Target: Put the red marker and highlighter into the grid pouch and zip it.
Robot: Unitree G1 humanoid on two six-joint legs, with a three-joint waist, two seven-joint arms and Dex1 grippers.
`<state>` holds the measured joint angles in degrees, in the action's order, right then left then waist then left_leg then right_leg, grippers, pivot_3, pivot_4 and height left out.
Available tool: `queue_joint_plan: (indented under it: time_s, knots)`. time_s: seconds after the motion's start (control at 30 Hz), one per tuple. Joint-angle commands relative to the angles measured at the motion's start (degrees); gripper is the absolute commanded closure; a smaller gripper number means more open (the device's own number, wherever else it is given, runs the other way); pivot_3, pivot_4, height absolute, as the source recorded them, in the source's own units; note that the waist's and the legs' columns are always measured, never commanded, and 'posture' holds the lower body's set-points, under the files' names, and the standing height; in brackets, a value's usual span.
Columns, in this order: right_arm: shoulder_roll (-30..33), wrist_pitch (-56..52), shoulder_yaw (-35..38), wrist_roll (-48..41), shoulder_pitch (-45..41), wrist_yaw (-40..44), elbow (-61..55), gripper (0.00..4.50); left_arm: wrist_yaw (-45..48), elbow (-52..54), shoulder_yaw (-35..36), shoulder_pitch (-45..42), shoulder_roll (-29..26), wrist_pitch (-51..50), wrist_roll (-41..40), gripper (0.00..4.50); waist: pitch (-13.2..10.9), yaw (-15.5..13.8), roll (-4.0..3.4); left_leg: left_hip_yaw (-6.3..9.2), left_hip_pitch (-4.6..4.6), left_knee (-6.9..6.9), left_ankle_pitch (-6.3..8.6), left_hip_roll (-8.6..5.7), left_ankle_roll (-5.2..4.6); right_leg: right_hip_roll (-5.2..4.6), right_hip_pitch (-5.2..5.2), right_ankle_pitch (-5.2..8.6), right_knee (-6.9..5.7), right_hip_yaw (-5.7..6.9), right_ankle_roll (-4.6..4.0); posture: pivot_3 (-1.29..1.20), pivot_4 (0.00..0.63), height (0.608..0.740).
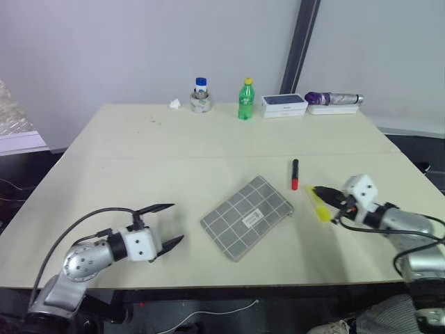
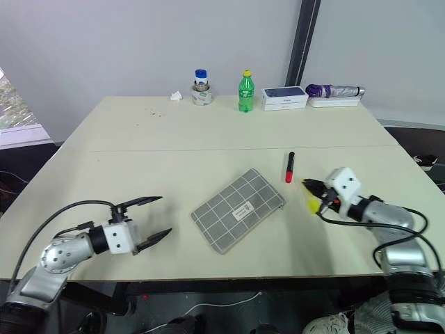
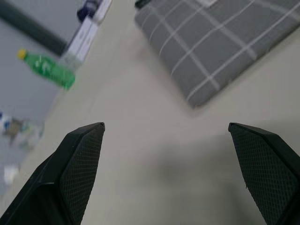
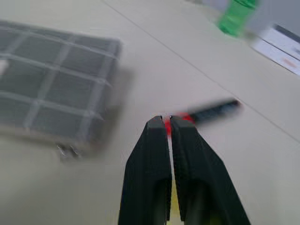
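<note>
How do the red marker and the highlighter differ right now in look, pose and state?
The red marker is slim and black with a red end; the highlighter is wider and translucent yellow. The marker lies free on the table, beyond the pouch's far right corner, while the highlighter sits under the right tool, whose fingers are shut over it. The marker points away from the robot; the highlighter lies slanted. Both are still outside the grid pouch.

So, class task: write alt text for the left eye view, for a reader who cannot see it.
A grey grid pouch lies on a table between the open left gripper and the shut right gripper, which sits over a highlighter; a red marker lies nearby.
</note>
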<state>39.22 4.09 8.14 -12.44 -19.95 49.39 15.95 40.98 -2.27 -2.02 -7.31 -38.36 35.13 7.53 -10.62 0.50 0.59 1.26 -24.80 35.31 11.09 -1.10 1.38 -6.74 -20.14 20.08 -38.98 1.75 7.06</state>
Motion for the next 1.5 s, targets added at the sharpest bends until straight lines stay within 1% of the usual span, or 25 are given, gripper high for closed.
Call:
queue_joint_plan:
  time_s: [0.03, 0.17, 0.3, 0.33, 0.43, 0.67, 0.73, 1.0, 1.17, 1.3, 1.5]
  knots:
    - [-2.3, 1.6, -3.3, 3.8, -4.2, -2.6, 2.9, 4.45, -2.4, -1.9, -3.4, -3.8, 1.3, 4.4, 4.7, 0.04, 0.0, 0.0, 0.0, 0.0, 0.0, 0.0, 0.0, -0.02, 0.0, 0.0, 0.0, 0.0, 0.0, 0.0, 0.0, 0.0, 0.15, 0.74]
    - [-5.5, 4.3, -8.3, 9.8, -8.6, -5.8, 9.7, 4.45, -3.8, -4.4, -8.7, -7.3, 2.5, 9.4, 10.8, 0.04, 0.0, 0.2, 0.0, 0.0, 0.0, 0.01, -0.01, -0.1, 0.01, 0.02, -0.03, 0.0, -0.02, 0.0, 0.0, 0.0, 0.15, 0.74]
    - [-6.5, 6.0, -9.8, 12.2, -10.5, -8.2, 12.9, 4.45, -3.8, -4.6, -10.7, -7.9, 3.4, 9.3, 9.4, 0.04, 0.0, 0.2, -0.01, -0.05, 0.0, -0.05, -0.01, -0.08, 0.01, 0.02, -0.1, 0.0, -0.01, -0.05, 0.0, 0.0, 0.15, 0.74]
    - [-6.6, 6.5, -9.8, 12.4, -10.7, -8.4, 13.2, 4.45, -3.2, -4.3, -11.4, -8.1, 3.5, 8.9, 8.6, 0.04, 0.0, 0.2, -0.01, -0.05, 0.0, -0.05, -0.01, -0.07, 0.01, 0.02, -0.1, 0.0, -0.01, -0.05, 0.0, 0.0, 0.15, 0.74]
    - [-7.0, 7.1, -10.0, 12.4, -10.6, -8.5, 13.4, 4.45, -3.1, -4.9, -13.0, -8.9, 3.7, 9.3, 10.0, 0.04, 0.0, 0.1, -0.01, -0.04, 0.0, -0.04, -0.01, -0.07, 0.01, 0.02, -0.08, 0.0, -0.02, -0.04, 0.0, 0.0, 0.15, 0.74]
    - [-7.3, 7.1, -10.0, 12.6, -10.3, -8.5, 13.0, 4.45, -5.4, -9.4, -15.3, -12.3, 5.8, 9.6, 12.6, 0.04, 0.0, 0.1, -0.01, -0.03, 0.0, -0.01, -0.02, -0.08, 0.01, 0.03, -0.06, 0.0, -0.04, -0.03, 0.0, 0.0, 0.15, 0.74]
    - [-7.4, 7.0, -10.0, 12.5, -10.2, -8.6, 12.8, 4.45, -6.2, -10.8, -16.5, -13.3, 6.2, 10.4, 14.7, 0.04, 0.0, 0.1, -0.01, -0.03, 0.0, 0.01, -0.01, -0.09, 0.01, 0.03, -0.04, 0.0, -0.05, -0.03, 0.0, 0.0, 0.15, 0.74]
    - [-7.4, 6.4, -10.1, 12.3, -9.2, -8.3, 11.5, 4.45, -8.1, -13.6, -18.9, -15.6, 7.9, 12.3, 16.6, 0.04, 0.0, 0.0, -0.02, -0.01, 0.0, 0.04, -0.02, -0.11, 0.01, 0.03, -0.01, 0.0, -0.05, -0.01, 0.0, 0.0, 0.15, 0.74]
    - [-7.2, 6.5, -9.9, 12.3, -8.7, -8.5, 10.5, 4.45, -7.9, -13.1, -18.8, -15.6, 7.0, 12.4, 15.2, 0.04, 0.0, 0.1, -0.03, -0.01, 0.0, 0.03, -0.02, -0.11, 0.01, 0.03, -0.02, 0.0, -0.06, -0.01, 0.0, 0.0, 0.15, 0.74]
    - [-6.1, 6.7, -8.9, 11.8, -9.0, -8.5, 8.9, 4.45, -7.2, -11.6, -17.8, -14.4, 4.4, 13.0, 13.8, 0.04, 0.0, 0.2, -0.04, -0.01, 0.0, 0.02, -0.02, -0.1, 0.01, 0.04, -0.05, 0.0, -0.06, -0.01, 0.0, 0.0, 0.15, 0.74]
    - [-5.5, 5.1, -7.3, 9.2, -9.5, -7.3, 6.0, 4.45, -7.6, -10.1, -17.4, -12.8, 2.4, 12.9, 12.7, 0.04, 0.0, 0.3, -0.04, -0.01, 0.0, -0.01, -0.02, -0.07, 0.02, 0.05, -0.06, 0.0, -0.06, -0.02, 0.0, 0.0, 0.15, 0.74]
